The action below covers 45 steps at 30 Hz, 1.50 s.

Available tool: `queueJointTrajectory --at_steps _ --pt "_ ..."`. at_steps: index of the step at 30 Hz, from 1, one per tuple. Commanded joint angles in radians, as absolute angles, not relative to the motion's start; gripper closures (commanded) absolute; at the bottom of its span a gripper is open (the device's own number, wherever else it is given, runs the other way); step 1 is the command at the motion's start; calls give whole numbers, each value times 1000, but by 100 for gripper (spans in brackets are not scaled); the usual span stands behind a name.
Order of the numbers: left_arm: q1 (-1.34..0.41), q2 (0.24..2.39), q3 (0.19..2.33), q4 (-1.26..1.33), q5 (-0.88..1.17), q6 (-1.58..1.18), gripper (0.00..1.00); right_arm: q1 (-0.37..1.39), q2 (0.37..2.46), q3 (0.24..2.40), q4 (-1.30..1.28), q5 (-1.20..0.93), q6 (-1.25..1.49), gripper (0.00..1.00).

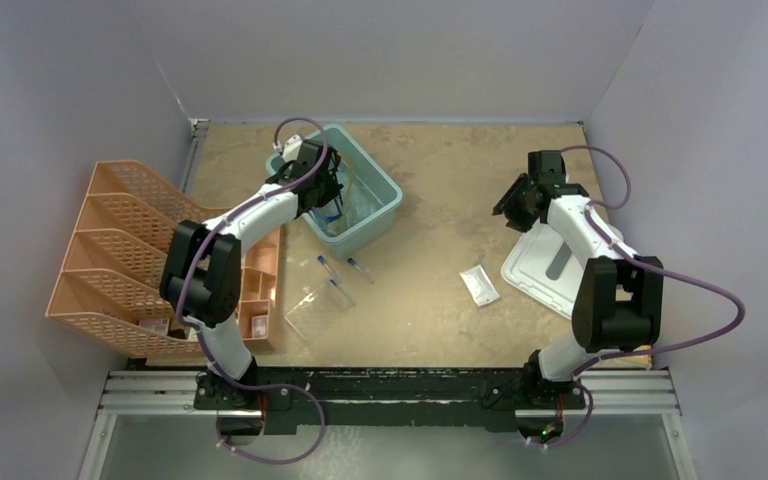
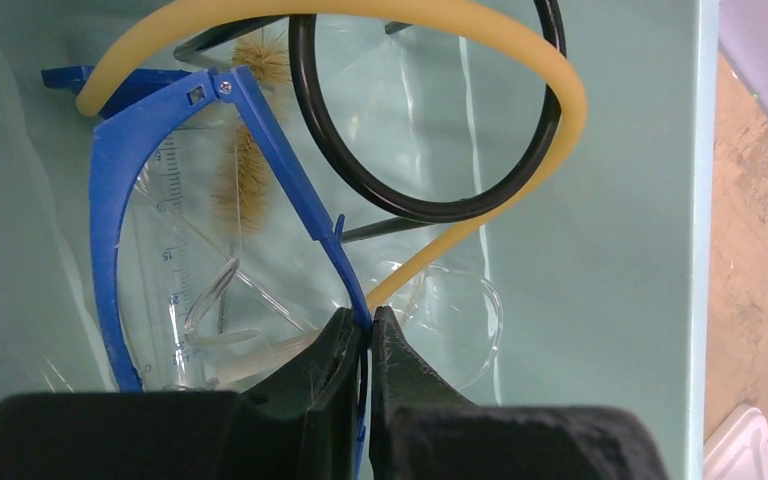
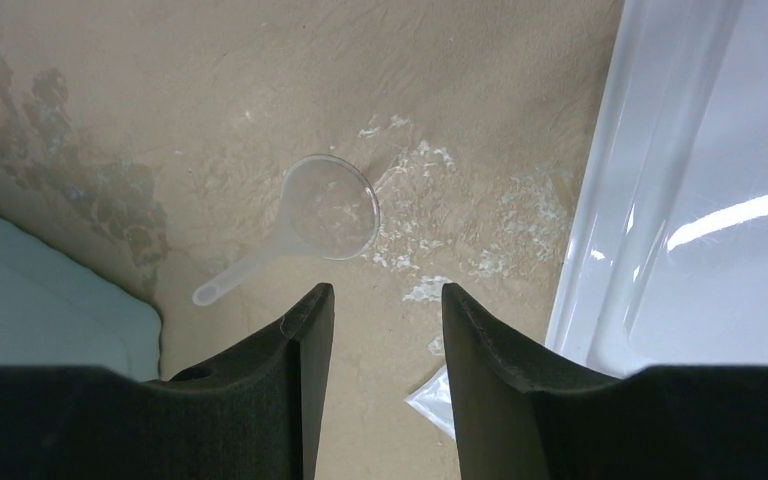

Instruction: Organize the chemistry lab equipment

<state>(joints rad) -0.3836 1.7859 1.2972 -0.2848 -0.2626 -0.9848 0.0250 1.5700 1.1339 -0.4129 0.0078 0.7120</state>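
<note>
My left gripper [image 1: 317, 178] reaches into the teal bin [image 1: 380, 205]. In the left wrist view it [image 2: 368, 322] is shut on the temple arm of the blue-framed safety glasses [image 2: 110, 200]. Beside them in the bin lie the amber rubber tubing [image 2: 570, 100], the black wire ring [image 2: 430, 212], a bristle brush [image 2: 250, 170] and a clear graduated vessel [image 2: 175, 300]. My right gripper [image 1: 513, 205] is open and empty [image 3: 385, 292] above a clear funnel [image 3: 328, 208] on the table. Blue-capped tubes [image 1: 326, 266] and the clear rack [image 1: 318, 310] lie on the table in front of the bin.
The orange mesh organizer [image 1: 125, 250] stands at the left. The pale grey lid [image 1: 550, 265] lies under the right arm and shows in the right wrist view [image 3: 700, 200]. A white packet [image 1: 479, 285] lies left of the lid. The bin's corner [image 3: 40, 290] is near the funnel.
</note>
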Motion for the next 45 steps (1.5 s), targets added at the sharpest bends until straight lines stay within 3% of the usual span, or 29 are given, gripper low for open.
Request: queueJointTrajectory --at_steps 1,7,21,27,33,39,45 --pt "-374 1780 1286 -246 -299 -1000 89 23 1575 1181 -408 2 695 54" --pt "-372 1781 1314 -298 -308 -989 71 22 1571 1203 -398 2 647 53" --pt "-374 1557 1375 -430 -391 -865 58 28 1573 1232 -377 -62 460 43" --pt "-375 1481 1355 -354 -208 -764 52 105 1583 1236 -381 -92 372 39" --pt "-406 1434 1311 -245 -51 -699 49 226 1669 1319 -422 42 348 39" --pt "-427 1413 1287 -218 -5 -688 44 239 1739 1363 -397 143 356 47" --pt "-433 1396 1279 -229 -17 -684 44 258 1783 1390 -416 152 330 72"
